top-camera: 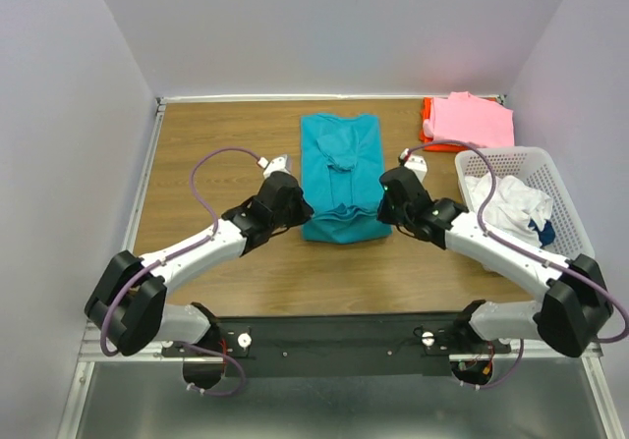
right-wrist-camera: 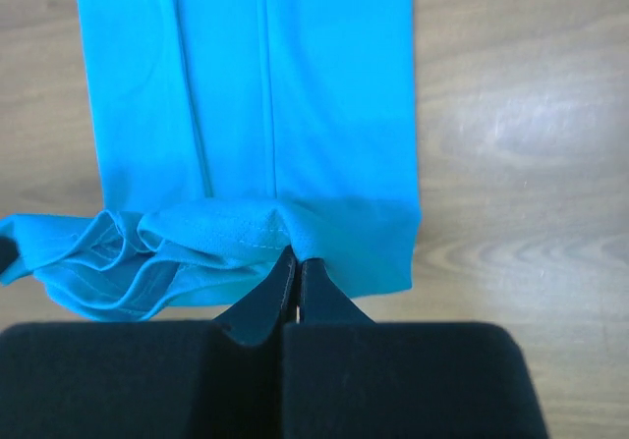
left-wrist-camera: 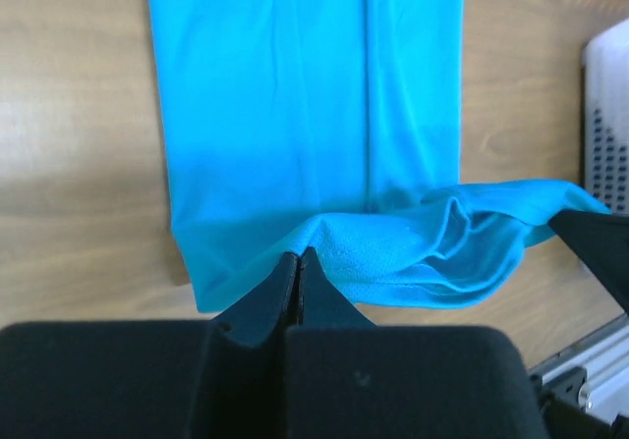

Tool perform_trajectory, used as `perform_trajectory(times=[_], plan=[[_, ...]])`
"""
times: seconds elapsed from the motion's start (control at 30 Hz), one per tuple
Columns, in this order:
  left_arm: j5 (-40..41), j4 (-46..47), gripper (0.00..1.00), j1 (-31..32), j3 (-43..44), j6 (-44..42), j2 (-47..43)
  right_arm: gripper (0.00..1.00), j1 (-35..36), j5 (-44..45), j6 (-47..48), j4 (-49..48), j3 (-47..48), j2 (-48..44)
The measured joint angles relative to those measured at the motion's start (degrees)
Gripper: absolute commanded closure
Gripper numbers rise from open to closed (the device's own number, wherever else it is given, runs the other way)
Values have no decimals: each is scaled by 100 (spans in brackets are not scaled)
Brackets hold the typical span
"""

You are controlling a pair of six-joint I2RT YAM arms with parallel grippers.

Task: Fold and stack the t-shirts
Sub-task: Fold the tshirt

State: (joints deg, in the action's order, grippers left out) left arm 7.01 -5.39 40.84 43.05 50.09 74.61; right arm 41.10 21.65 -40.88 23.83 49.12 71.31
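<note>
While the teal t-shirt (top-camera: 340,176) lies lengthwise on the middle of the bench (top-camera: 216,144), folded into a narrow strip with its sleeves turned in on top, you have both sets of jaws pinched on its near hem. The left jaws are fully closed, the two fingers pressed together with the hem's left corner caught at their tips. The right jaws are closed just as tightly on the hem's right corner. Between the two grips the near edge is raised off the wood and sags in loose, bunched folds. The rest of the shirt stays flat on the bench beyond them.

From above, your left arm (top-camera: 197,247) reaches in from the near left and your right arm (top-camera: 501,252) from the near right, and they meet the shirt at either side of its near end.

A white lattice basket (top-camera: 501,152) stands to the right of the teal shirt. It holds a crumpled white t-shirt (top-camera: 506,203) and a dark blue t-shirt (top-camera: 546,231) tucked against its right wall. Just beyond the basket, in the far right corner of the bench, a folded pink t-shirt (top-camera: 472,120) rests on an orange-red t-shirt (top-camera: 427,115), whose edge shows along the left side.
</note>
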Motion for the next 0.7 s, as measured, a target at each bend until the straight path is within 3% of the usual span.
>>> perform_trajectory(times=[0.7], plan=[[-46, 149, 100, -925, 2072, -942, 1991, 99, -1305, -446, 874, -710, 1818, 2155]])
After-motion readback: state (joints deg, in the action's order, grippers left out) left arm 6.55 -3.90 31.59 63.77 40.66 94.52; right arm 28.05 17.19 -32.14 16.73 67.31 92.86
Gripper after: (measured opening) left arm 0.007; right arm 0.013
